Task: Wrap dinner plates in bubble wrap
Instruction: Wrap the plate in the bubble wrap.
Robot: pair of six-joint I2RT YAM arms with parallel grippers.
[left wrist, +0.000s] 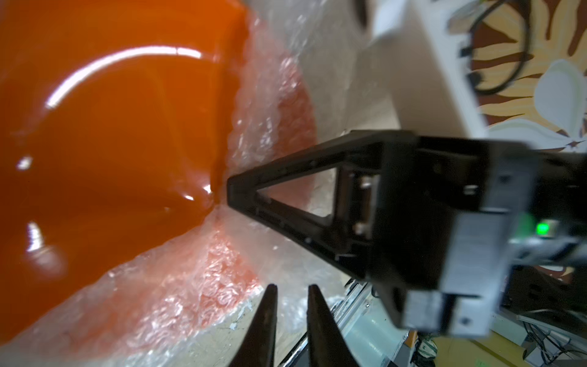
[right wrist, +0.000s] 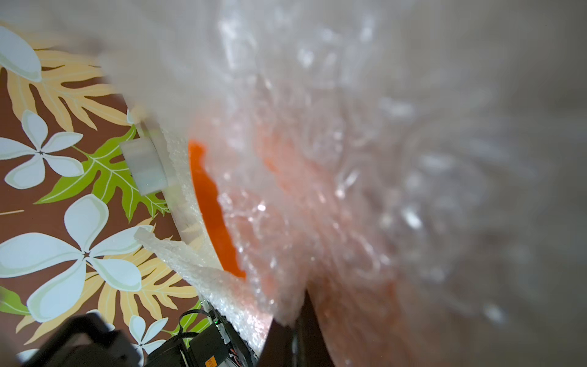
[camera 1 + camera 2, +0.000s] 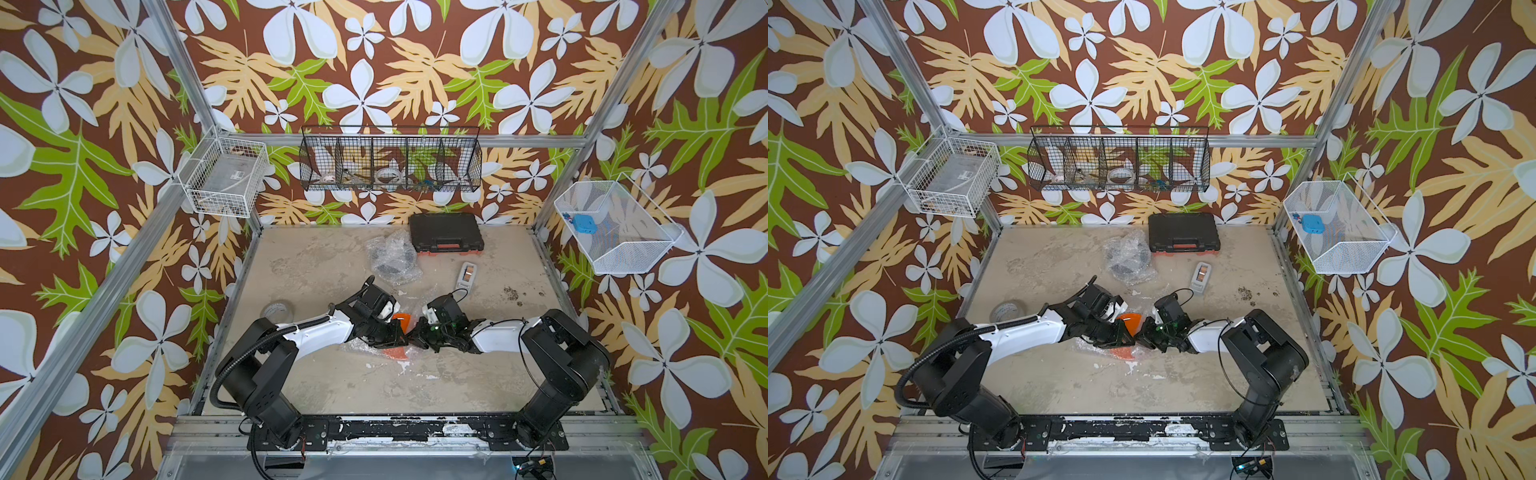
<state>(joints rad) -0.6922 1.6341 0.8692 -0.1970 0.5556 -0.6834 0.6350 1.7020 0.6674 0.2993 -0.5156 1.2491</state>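
Bubble wrap [image 2: 317, 159] is clamped by the right gripper [image 1: 229, 192], seemingly folding it over the orange plate [image 1: 111, 143]; left gripper [image 1: 290, 290] parted.

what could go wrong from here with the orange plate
The right gripper pinches only a bunched edge of bubble wrap on the orange plate; it may slip or tear, and the fold would fall back. The left gripper is open and holds nothing, so a pull might drag the glossy plate. The two grippers sit close and could bump.

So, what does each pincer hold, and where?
Right pincer pinches the bubble wrap at its edge over the orange plate; left pincer holds nothing.
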